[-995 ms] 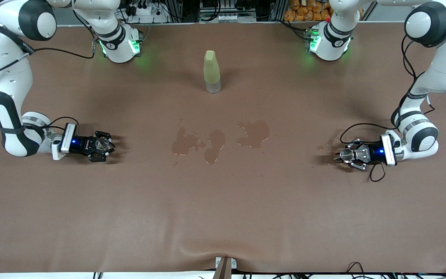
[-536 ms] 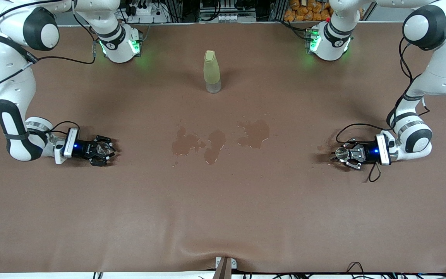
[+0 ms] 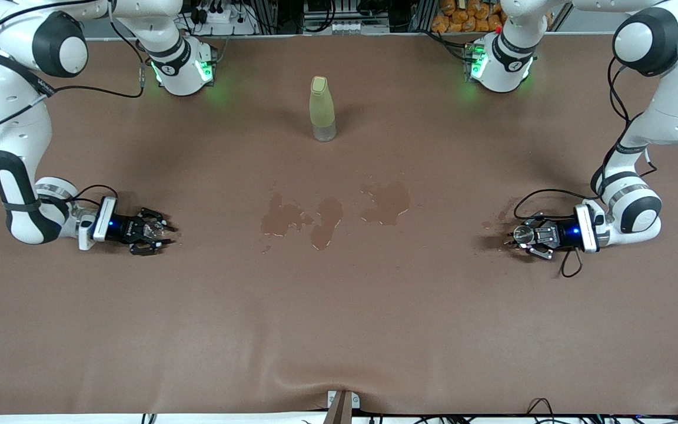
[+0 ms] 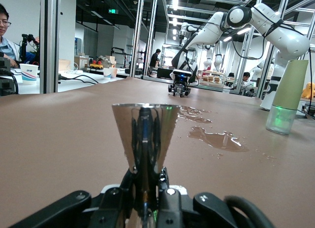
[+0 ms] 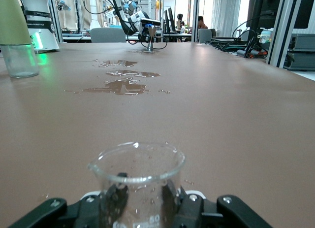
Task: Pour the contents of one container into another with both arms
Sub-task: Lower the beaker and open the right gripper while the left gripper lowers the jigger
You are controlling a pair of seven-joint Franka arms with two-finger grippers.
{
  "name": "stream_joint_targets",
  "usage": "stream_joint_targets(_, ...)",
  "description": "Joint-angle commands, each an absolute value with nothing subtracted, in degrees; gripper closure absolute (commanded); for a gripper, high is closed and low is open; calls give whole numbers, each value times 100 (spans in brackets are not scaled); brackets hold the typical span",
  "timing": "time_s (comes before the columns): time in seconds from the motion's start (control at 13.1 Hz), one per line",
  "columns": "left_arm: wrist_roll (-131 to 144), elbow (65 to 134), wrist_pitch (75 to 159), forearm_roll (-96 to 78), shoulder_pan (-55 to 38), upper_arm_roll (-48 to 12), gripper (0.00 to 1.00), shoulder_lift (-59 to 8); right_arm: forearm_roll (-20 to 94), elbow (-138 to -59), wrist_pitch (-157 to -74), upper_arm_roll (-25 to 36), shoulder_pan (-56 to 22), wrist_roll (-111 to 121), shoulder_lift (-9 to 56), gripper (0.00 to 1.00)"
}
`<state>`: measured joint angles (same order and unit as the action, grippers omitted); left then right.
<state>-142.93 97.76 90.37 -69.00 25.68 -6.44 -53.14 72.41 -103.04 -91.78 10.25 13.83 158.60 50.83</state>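
Observation:
A clear glass beaker [image 5: 137, 179] with droplets inside stands upright between the fingers of my right gripper [image 5: 140, 194], which is opening around it. In the front view this right gripper [image 3: 152, 231] is low over the table at the right arm's end. My left gripper [image 4: 145, 178] is shut on the narrow waist of a shiny metal cone-shaped measuring cup [image 4: 144, 134]. The left gripper [image 3: 524, 237] is low over the table at the left arm's end, with the cup [image 3: 522, 235] at its tip.
A pale green bottle with a clear base [image 3: 322, 108] stands mid-table near the arm bases, also visible as the bottle [image 4: 287, 92] and the bottle [image 5: 14, 31]. Wet puddles [image 3: 387, 203] lie on the brown table cover between the grippers, with more puddles [image 3: 301, 218] beside them.
The right gripper has sunk a little toward the table, the left one keeping its container. The right gripper has also shifted slightly over the table.

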Motion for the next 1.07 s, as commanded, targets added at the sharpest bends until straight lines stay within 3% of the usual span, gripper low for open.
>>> stream_joint_targets(0.0,-14273,9747,8921,-6803,2610,-659,78,-5273,7049,-10283,-9158,1037,1512,16603,5124,2)
stream_joint_targets(0.61,-14317,9695,8921,-6776,2610,-624,80,-5291,6312,-9897,-9132,1590,1468,15761,4922,0)
stream_joint_targets(0.77,-14291,9686,8921,-6776,2645,-624,67,-5265,5978,-9704,-9106,1748,1459,15287,4773,0)
stream_joint_targets(1.0,-14282,9686,8921,-6785,2663,-633,66,-5273,5425,-9615,-9140,2056,1389,14330,4352,0)
